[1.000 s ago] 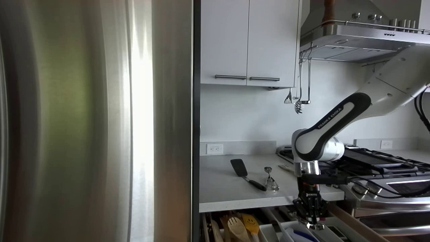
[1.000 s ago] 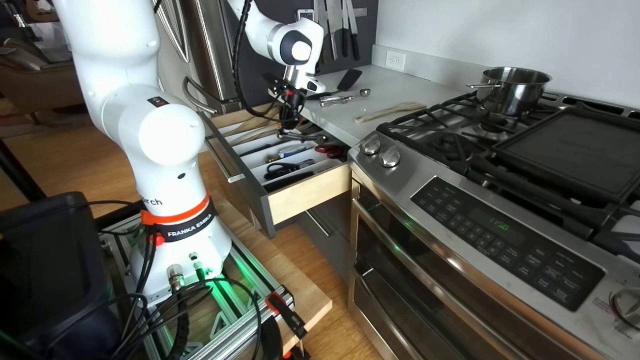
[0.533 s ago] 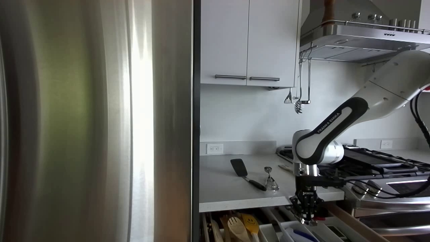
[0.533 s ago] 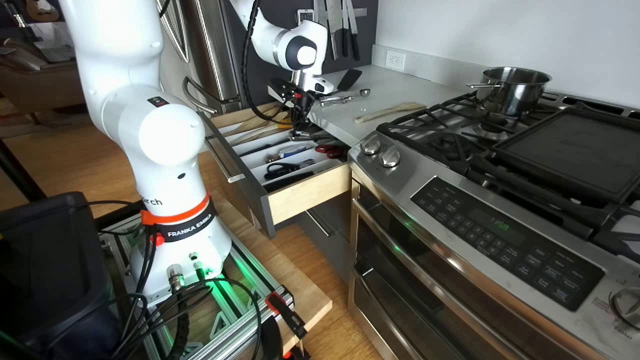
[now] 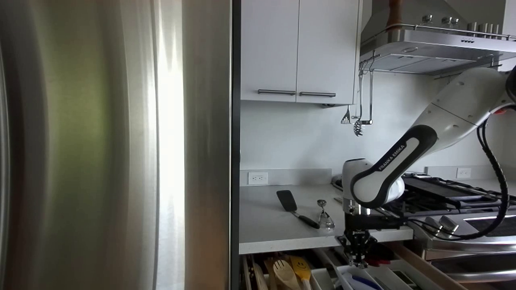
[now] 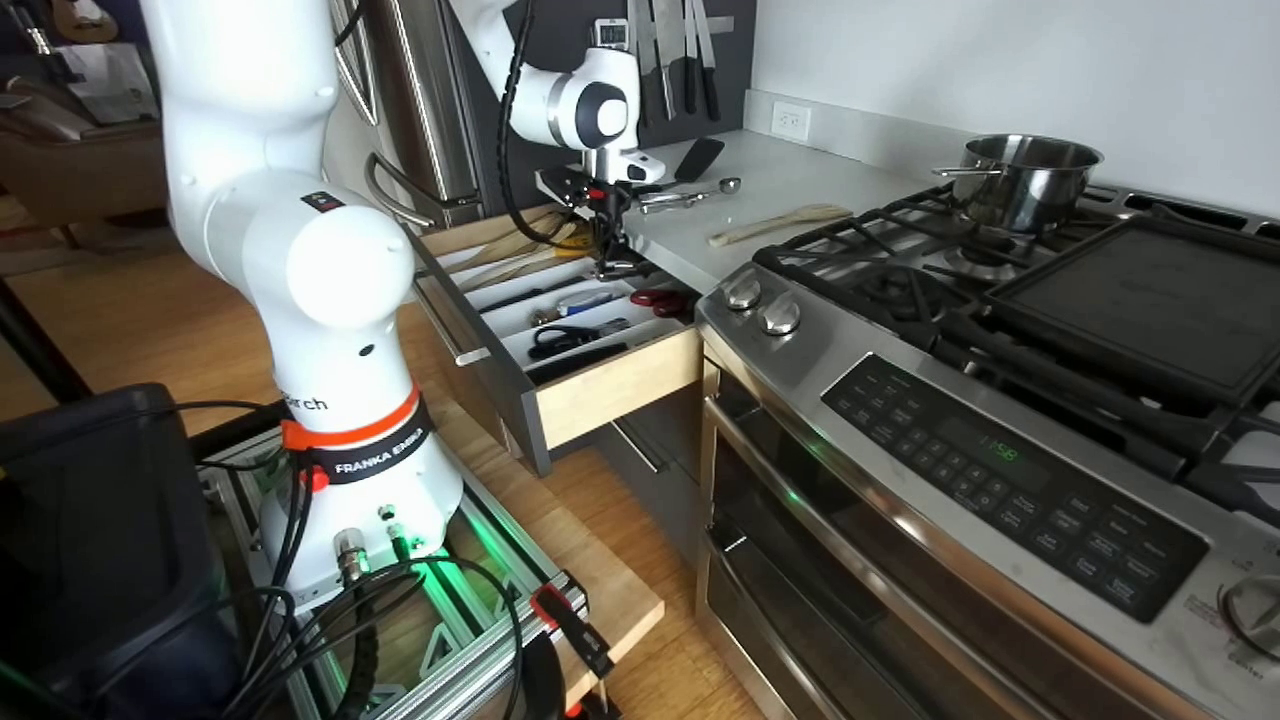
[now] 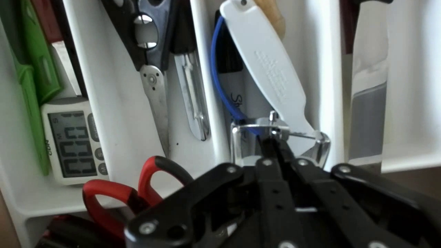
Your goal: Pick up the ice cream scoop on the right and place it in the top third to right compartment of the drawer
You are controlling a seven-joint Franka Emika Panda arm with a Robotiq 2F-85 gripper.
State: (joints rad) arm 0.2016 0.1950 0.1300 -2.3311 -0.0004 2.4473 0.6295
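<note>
My gripper (image 7: pixel 272 144) is shut on a metal ice cream scoop (image 7: pixel 235 144), whose shiny handles spread to both sides of the fingertips; the rest is hidden behind the gripper. In both exterior views the gripper (image 5: pixel 357 253) (image 6: pixel 607 240) points down over the open drawer (image 6: pixel 620 385), with the scoop (image 5: pixel 358 264) (image 6: pixel 615 269) at its tips. In the wrist view the scoop is over a white tray compartment (image 7: pixel 310 44) with a white-handled tool (image 7: pixel 272 72) and a blue tool (image 7: pixel 220 82). I cannot tell whether it touches them. Another scoop (image 5: pixel 325 220) (image 6: pixel 690 198) lies on the counter.
A black spatula (image 5: pixel 287 201) lies on the counter, whose front edge (image 5: pixel 290 245) overhangs the drawer's back. Red-handled scissors (image 7: pixel 110 193), a timer (image 7: pixel 74 141) and a knife (image 7: pixel 368 89) lie in neighbouring compartments. The stove (image 6: pixel 900 420) adjoins the drawer's side.
The gripper, still holding the scoop, has moved left in one exterior view and slightly right in another. The held scoop appears turned, looking shorter from outside. The counter scoop has not moved.
</note>
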